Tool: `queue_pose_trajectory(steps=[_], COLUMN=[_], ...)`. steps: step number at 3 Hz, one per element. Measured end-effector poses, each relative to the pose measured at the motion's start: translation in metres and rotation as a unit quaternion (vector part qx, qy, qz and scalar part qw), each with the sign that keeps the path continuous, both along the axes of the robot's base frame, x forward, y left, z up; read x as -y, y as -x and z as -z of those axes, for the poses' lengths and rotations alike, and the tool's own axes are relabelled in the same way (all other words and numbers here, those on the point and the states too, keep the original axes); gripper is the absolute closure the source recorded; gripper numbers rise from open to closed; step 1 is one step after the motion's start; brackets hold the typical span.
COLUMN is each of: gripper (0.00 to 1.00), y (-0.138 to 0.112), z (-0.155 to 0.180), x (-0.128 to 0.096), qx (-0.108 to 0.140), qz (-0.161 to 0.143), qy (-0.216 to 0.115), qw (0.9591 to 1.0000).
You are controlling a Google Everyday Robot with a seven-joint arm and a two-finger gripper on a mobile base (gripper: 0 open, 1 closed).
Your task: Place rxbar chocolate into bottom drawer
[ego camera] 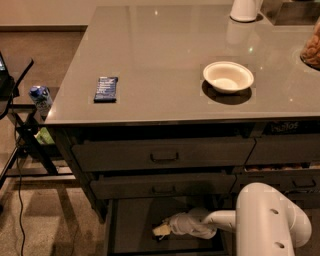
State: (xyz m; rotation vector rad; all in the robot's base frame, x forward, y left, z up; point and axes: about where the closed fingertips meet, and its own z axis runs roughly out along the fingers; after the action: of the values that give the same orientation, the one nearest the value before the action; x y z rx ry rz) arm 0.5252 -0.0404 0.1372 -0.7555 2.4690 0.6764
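Observation:
The bottom drawer (131, 223) stands pulled open below the two shallower handled drawers, its dark floor showing. My gripper (163, 230) reaches down into it from the right and sits low over the floor near the drawer's middle, a pale tip at its end. The white arm (270, 220) comes in from the lower right. I see no black-wrapped rxbar chocolate; it may be hidden at the gripper. A blue-wrapped bar (106, 88) lies on the grey counter (160, 45) at the left.
A white bowl (228, 76) sits on the counter at the right. A white jug (244, 10) stands at the back and a jar of snacks (312, 47) at the right edge. The two upper drawers (164, 156) are closed. A black stand with a can (40, 97) is at the left.

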Motion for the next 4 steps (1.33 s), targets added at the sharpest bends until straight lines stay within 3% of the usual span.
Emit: queue_pose_trajectory(steps=[3,4], gripper=[0.11,0.00], y=[0.0001,0.0001], z=[0.0001,0.0001], x=[-0.0001,-0.0002], qx=[0.000,0.000], qz=[0.000,0.000], qy=[0.000,0.000], qw=[1.0000,1.0000])
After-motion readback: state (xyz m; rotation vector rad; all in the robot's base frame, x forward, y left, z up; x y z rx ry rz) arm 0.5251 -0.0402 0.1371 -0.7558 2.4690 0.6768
